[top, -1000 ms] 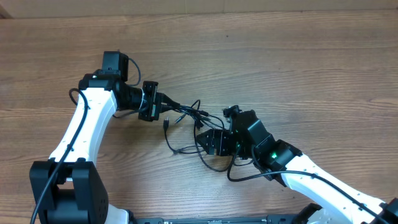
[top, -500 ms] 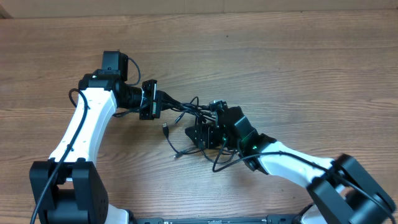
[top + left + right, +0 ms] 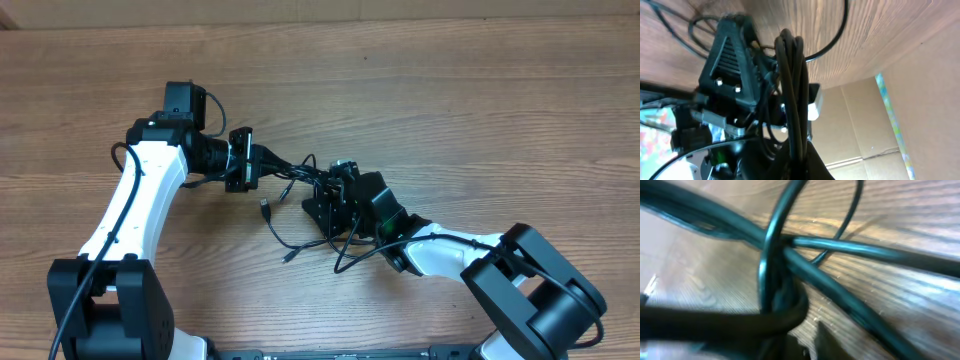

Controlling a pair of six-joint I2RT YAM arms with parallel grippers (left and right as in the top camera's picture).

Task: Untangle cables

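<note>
The cables [image 3: 300, 182] are a thin black tangle on a wood-grain table [image 3: 500, 120]. They are pulled into a bunch at the left gripper [image 3: 256, 160] and spread out from it toward the right gripper [image 3: 322, 205].

Nearest the robot's base, and nearer than the left gripper, one slack loop [image 3: 345, 262] lies flat on the wood under the right arm. A small plug end [image 3: 287, 255] lies a little toward the left gripper from that loop. A second plug [image 3: 265, 208] lies on the table just on the near side of the left gripper.

Next comes the knot itself, between the two grippers. The right gripper is pressed into it from the side away from the left gripper. Its wrist view is blurred and filled with crossing cords [image 3: 790, 255] close over the wood, so I cannot tell how its jaws stand.

The left gripper is closed on the cables. In its wrist view several cords [image 3: 792, 90] run side by side straight out from between its fingers, and the right gripper's black ribbed finger [image 3: 730, 60] stands just beside them.

Beyond the left gripper the table runs on in brown planking with a fine grain. At its far edge stands tan cardboard [image 3: 300, 8]. The left wrist view shows more cardboard panels [image 3: 920, 100] with a pale coloured strip down one seam.
</note>
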